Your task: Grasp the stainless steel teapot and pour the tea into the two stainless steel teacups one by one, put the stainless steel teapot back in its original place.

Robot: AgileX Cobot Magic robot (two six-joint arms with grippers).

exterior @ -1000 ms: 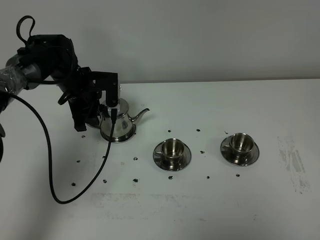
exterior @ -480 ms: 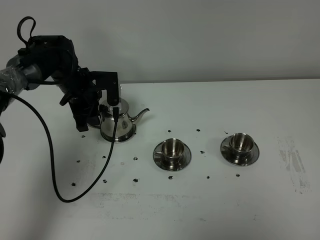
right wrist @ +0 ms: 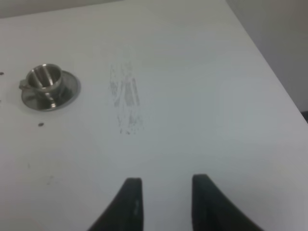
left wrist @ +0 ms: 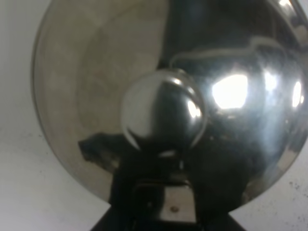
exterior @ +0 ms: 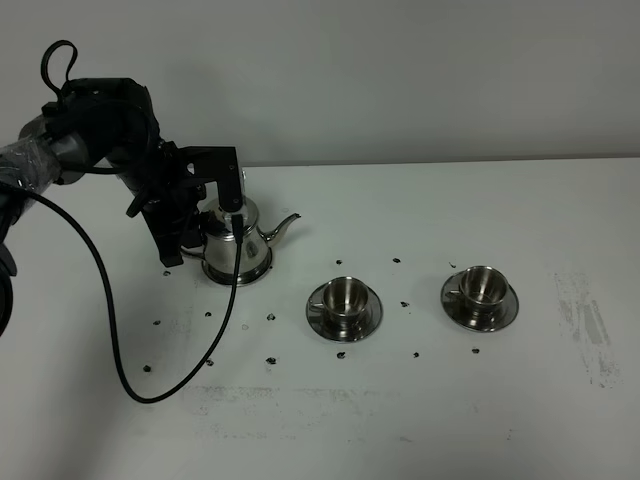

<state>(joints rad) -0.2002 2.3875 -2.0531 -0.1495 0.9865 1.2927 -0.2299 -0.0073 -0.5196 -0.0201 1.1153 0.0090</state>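
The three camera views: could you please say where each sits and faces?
Exterior high: mounted high, looking down at the teapot, both teacups and the left arm.
Left wrist: close over the teapot's lid knob; dark arm hardware shows.
Right wrist: down at the right-hand teacup; its open right gripper shows.
Shared: exterior high also shows that teacup.

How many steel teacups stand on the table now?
2. In the exterior view, one teacup is near the middle of the table, right of the teapot; the other teacup is farther right. None seems hidden.
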